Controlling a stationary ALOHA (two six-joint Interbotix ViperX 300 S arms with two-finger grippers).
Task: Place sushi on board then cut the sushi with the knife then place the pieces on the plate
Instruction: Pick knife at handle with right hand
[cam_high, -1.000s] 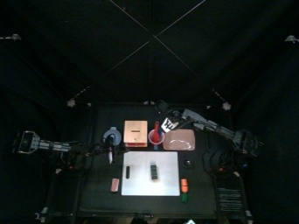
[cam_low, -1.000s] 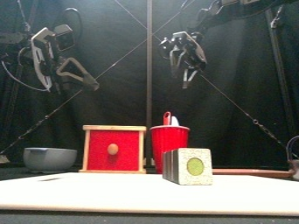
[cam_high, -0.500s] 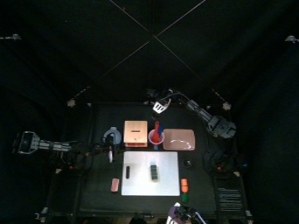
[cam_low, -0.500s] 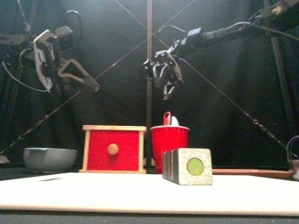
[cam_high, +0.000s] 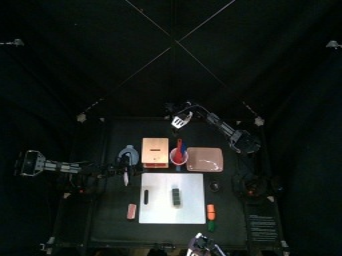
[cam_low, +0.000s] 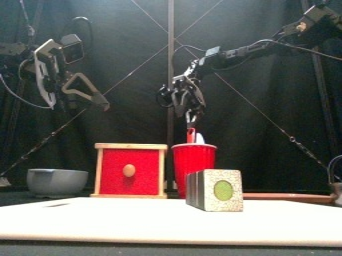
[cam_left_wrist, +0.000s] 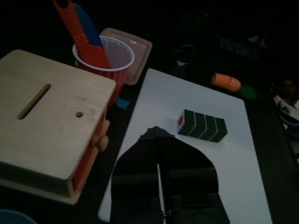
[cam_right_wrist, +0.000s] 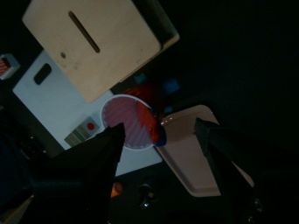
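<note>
The dark green sushi roll (cam_high: 175, 196) (cam_low: 215, 190) (cam_left_wrist: 207, 125) lies on the white cutting board (cam_high: 191, 184) (cam_low: 80, 222) (cam_left_wrist: 205, 179). Behind the board stands the red cup (cam_high: 179, 155) (cam_low: 194, 161) (cam_left_wrist: 107, 57) (cam_right_wrist: 132, 121), holding a blue knife (cam_left_wrist: 70, 19) and a red one (cam_low: 189, 134). The pink tray (cam_high: 207, 160) (cam_right_wrist: 193, 157) lies to the cup's right. My right gripper (cam_high: 181, 121) (cam_low: 187, 100) (cam_right_wrist: 158, 129) hangs open a little above the cup and knives, holding nothing. My left gripper (cam_high: 127, 157) (cam_low: 70, 85) (cam_left_wrist: 155, 136) rests high at the left, beside the box, jaws together and empty.
The wooden box (cam_high: 156, 152) (cam_low: 131, 170) (cam_left_wrist: 47, 114) (cam_right_wrist: 100, 39) with its red drawer front stands left of the cup. A blue-grey bowl (cam_low: 58, 181) sits at the far left. Small toy foods (cam_high: 131, 209) (cam_high: 211, 212) (cam_left_wrist: 228, 82) lie on either side of the board.
My right gripper has swung from over the tray toward the back left and come down over the red cup. The left arm and the sushi have not moved.
</note>
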